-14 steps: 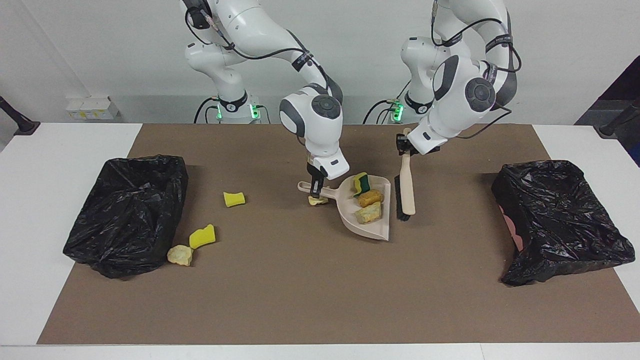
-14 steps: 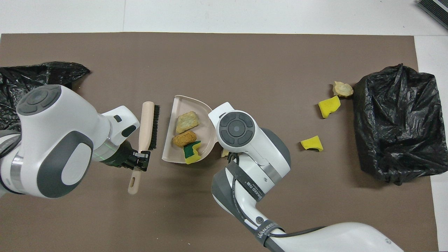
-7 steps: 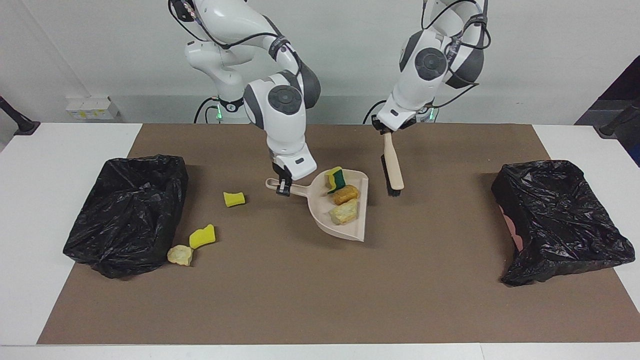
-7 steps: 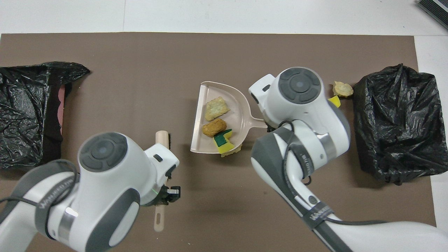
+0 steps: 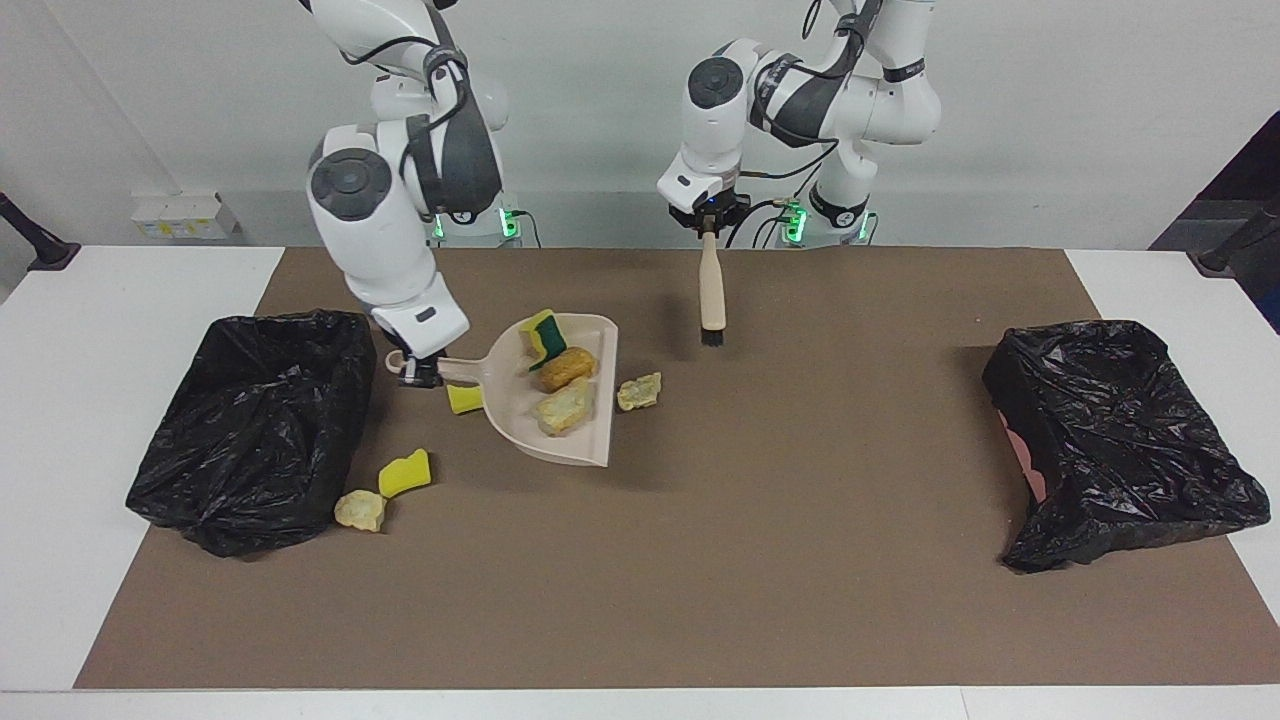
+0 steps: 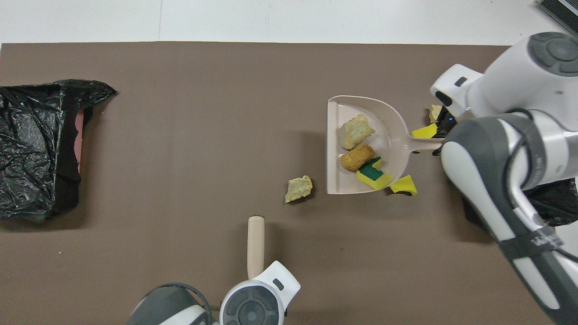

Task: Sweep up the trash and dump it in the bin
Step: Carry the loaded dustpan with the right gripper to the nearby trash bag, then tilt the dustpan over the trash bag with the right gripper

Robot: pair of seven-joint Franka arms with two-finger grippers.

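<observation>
The right hand (image 5: pixel 418 374) grips the handle of the beige dustpan (image 5: pixel 590 440), raised over the brown mat (image 5: pixel 700 560) near the black bin bag (image 5: pixel 250 430) at the right arm's end of the counter (image 5: pixel 60 400). Three scraps (image 5: pixel 565 368) ride in the pan; a tan chunk (image 5: pixel 639 392) lies on the mat beside it, and a yellow sponge piece (image 5: pixel 404 473) and a crumbly chunk (image 5: pixel 360 510) lie next to the bag. The left hand (image 5: pixel 709 222) holds the brush (image 5: pixel 711 290) level, bristles down.

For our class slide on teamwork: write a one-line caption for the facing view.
Right gripper carries the loaded dustpan toward a black bin; left gripper holds the brush raised.
</observation>
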